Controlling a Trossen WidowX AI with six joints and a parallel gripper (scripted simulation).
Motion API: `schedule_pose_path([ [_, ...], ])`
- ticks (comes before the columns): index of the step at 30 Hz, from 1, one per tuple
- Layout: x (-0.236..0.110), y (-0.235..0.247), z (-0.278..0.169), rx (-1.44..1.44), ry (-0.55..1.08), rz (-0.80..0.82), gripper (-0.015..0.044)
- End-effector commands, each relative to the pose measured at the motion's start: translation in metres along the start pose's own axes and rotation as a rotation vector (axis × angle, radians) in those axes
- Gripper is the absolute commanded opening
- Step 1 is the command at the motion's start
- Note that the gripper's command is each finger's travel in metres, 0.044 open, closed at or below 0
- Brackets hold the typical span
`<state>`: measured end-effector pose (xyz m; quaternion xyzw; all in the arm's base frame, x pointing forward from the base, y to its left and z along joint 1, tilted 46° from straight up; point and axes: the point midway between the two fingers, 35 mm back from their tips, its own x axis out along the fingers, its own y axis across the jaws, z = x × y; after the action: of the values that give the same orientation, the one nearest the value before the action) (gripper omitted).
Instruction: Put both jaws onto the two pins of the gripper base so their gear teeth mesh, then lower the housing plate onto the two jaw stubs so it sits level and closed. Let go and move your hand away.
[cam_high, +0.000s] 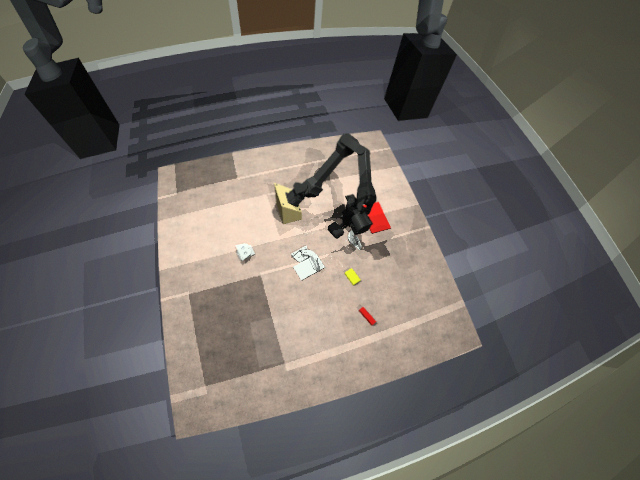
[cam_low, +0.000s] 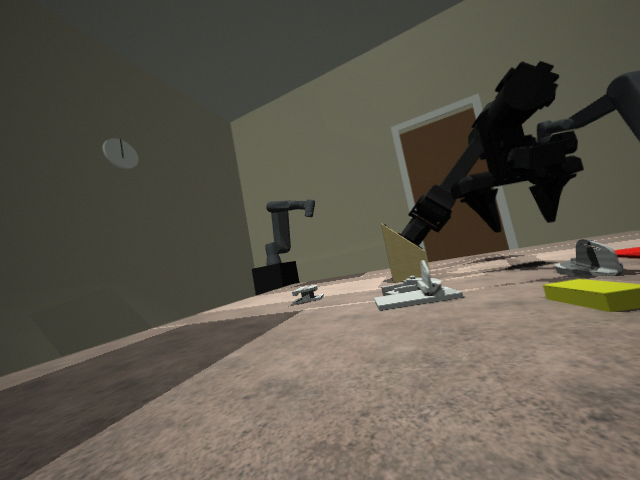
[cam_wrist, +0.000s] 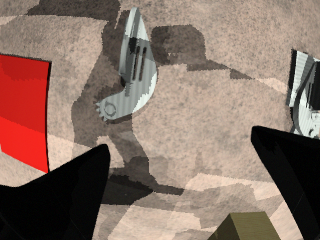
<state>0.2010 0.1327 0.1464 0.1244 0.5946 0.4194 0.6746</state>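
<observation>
The white gripper base (cam_high: 306, 270) (cam_low: 400, 300) lies flat near the middle of the mat, at the right edge of the wrist view (cam_wrist: 298, 75). One curved jaw (cam_high: 314, 259) (cam_low: 425, 281) rests on it; whether it sits fully on its pin is too small to tell. The other jaw (cam_high: 353, 240) (cam_low: 594, 258) (cam_wrist: 145, 85) lies loose on the mat, its toothed end towards my fingers in the wrist view. My gripper (cam_low: 524, 225) (cam_wrist: 183, 143) is open and empty, above the mat near the loose jaw. A small white part, apparently the housing plate (cam_high: 244, 251) (cam_low: 306, 290), lies apart at the left.
A red sheet (cam_high: 379, 221) (cam_low: 629, 252) (cam_wrist: 25, 110) lies beside the loose jaw. A yellow block (cam_high: 352, 276) (cam_low: 573, 293) and a red bar (cam_high: 367, 315) lie nearer the front. A tan wedge (cam_high: 289, 212) (cam_low: 403, 260) (cam_wrist: 252, 225) stands by the arm's foot.
</observation>
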Motion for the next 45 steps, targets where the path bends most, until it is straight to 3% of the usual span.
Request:
schedule_pose_path([
  [1,0.0000,0.0000,0.0000,0.000,0.000,0.000,0.0440],
  [2,0.0000,0.0000,0.0000,0.000,0.000,0.000,0.0440],
  [19,0.0000,0.0000,0.0000,0.000,0.000,0.000,0.0000],
  [39,0.0000,0.0000,0.0000,0.000,0.000,0.000,0.0000],
  [45,0.0000,0.0000,0.0000,0.000,0.000,0.000,0.0157],
])
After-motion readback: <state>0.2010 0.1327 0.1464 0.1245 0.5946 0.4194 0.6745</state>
